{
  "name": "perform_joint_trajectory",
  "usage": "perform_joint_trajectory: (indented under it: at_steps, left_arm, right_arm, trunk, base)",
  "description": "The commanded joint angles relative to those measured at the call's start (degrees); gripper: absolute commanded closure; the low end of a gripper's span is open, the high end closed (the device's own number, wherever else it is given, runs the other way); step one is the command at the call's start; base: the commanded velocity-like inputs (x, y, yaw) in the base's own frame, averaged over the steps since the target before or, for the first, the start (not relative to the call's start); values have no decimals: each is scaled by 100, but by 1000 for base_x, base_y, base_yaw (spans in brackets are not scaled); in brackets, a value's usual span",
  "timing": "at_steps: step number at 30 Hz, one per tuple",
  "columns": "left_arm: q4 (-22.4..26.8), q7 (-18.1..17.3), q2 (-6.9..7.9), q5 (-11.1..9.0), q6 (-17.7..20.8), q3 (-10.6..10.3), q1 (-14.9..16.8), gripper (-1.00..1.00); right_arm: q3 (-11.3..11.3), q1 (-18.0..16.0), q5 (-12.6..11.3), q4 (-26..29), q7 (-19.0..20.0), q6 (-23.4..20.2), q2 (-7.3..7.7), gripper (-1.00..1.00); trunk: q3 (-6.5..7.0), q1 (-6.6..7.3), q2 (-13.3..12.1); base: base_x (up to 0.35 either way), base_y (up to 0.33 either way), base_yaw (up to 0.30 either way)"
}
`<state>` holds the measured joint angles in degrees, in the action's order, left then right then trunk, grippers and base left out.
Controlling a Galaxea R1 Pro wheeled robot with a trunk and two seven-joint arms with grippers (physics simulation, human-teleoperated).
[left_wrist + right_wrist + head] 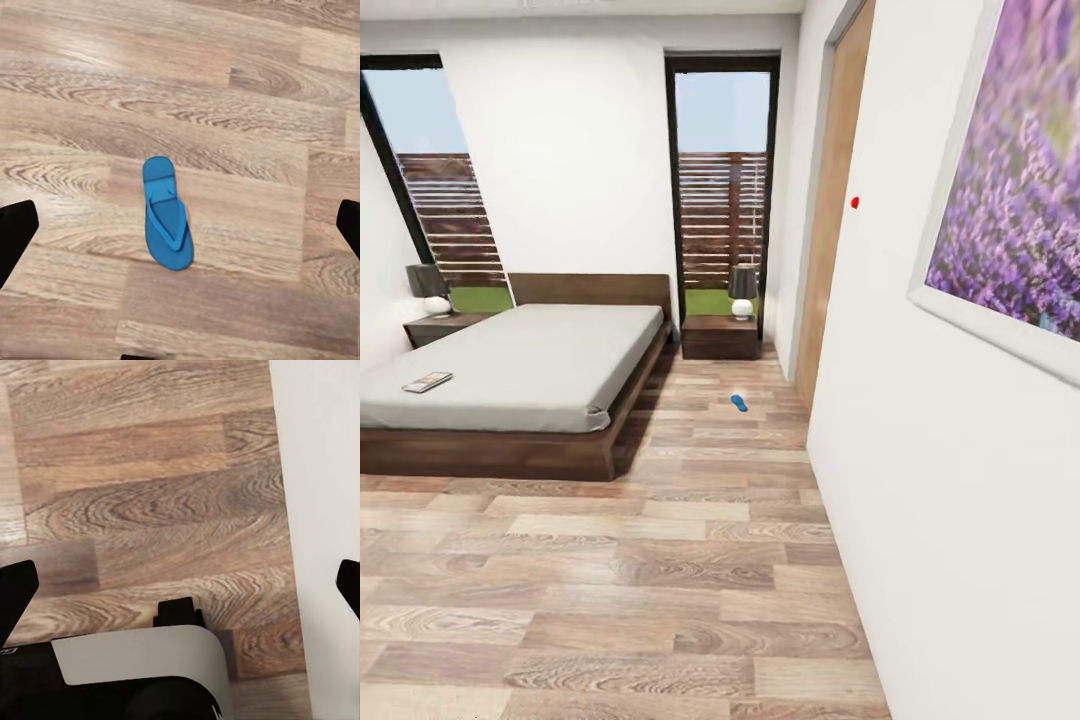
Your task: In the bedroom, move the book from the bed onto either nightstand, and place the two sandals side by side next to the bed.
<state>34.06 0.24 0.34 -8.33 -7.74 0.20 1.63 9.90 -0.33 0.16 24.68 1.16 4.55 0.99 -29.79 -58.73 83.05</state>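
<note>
Head view: book (428,381) on bed (520,365), one sandal (739,402) on floor near right nightstand (720,336). Left wrist: second sandal (166,214) below the wide-open left tool (180,225); right tool (180,589) probably wide too. Approach phase; next, lower onto that sandal.

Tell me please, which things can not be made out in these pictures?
- Book cover, head view: too small and far to read.
- Sandal on the floor near the bed, head view: too small to see its straps.
- Left nightstand, head view: partly hidden behind the bed.
- Purple picture, head view: cut off by the right edge.
- Left fingers, left wrist view: cut off by the edges.
</note>
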Motion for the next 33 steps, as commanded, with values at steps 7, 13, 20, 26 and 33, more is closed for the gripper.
perform_joint_trajectory:
  at_steps: [7,13,20,26,33]
  left_arm:
    - [-5,2,1,-55,-17,-11,4,-100]
    - [-5,2,1,-55,-17,-11,3,-100]
    - [-5,2,-1,-55,-17,-11,4,-100]
    - [-5,2,-5,-55,-17,-11,4,-100]
    - [-5,2,0,-55,-17,-11,4,-100]
  right_arm:
    - [20,-2,2,-5,11,19,-2,-100]
    - [20,-2,-5,-3,10,19,-2,-100]
    - [20,-2,-9,0,9,19,-2,-100]
    - [20,-2,-15,-3,12,19,5,-100]
    - [20,-2,-16,-1,12,19,6,-100]
  trunk:
    - [-5,0,3]
    - [-5,0,3]
    - [-5,0,3]
    - [-5,0,3]
    - [-5,0,3]
  base:
    - [8,-6,280]
    - [0,0,280]
    - [0,0,280]
    - [0,0,161]
    - [67,-63,17]
